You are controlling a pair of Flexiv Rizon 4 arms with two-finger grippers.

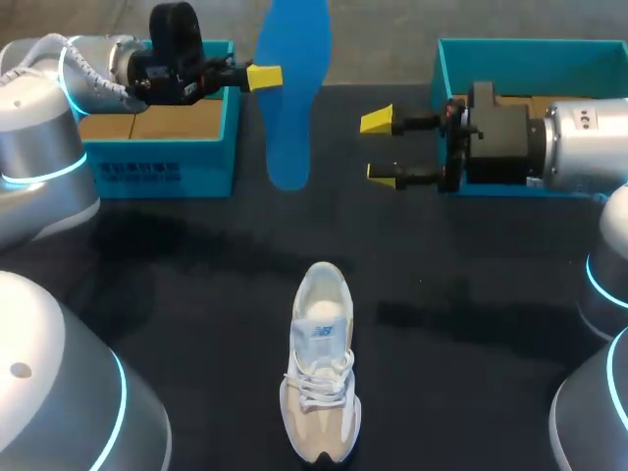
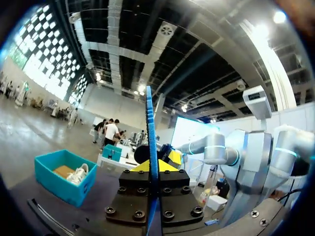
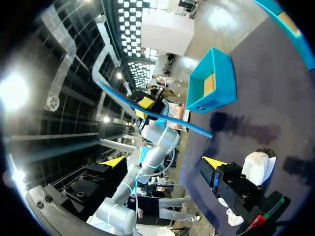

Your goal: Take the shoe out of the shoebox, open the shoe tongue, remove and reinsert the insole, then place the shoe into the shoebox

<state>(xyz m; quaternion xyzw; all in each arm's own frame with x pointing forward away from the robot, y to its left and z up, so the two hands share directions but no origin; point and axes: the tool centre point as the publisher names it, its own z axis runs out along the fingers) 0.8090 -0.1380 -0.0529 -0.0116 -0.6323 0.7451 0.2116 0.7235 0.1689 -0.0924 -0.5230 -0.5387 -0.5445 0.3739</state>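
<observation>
- Head view: the left gripper point(image 1: 269, 77) is up at the back of the table point(image 1: 177, 294), clamped on the blue insole point(image 1: 291, 98). The insole hangs heel-down in the air, above the gap between the two boxes.
- The right gripper point(image 1: 379, 147) faces the insole from the other side, its fingers spread apart with nothing between them. It is near the insole, not touching it.
- The shoe point(image 1: 322, 378) lies upright on the table near the front edge, toe towards the robot, laces loose. It is well apart from both grippers.
- The left shoebox point(image 1: 162, 157) is under the left arm. The right shoebox point(image 1: 535, 51) is behind the right arm.
- Left wrist view: the insole point(image 2: 150, 128) shows edge-on, pinched between the two fingers of the left gripper point(image 2: 153, 165). Beyond and to one side is the right shoebox point(image 2: 59, 186), with a second shoe point(image 2: 78, 174) inside.
- Right wrist view: the right gripper point(image 3: 165, 162) has its yellow tips wide apart and is empty. Ahead of it, the insole point(image 3: 167, 117) is held by the left gripper point(image 3: 146, 103). The left shoebox point(image 3: 216, 96) is beyond that. The shoe point(image 3: 258, 167) is on the table beside one finger.
</observation>
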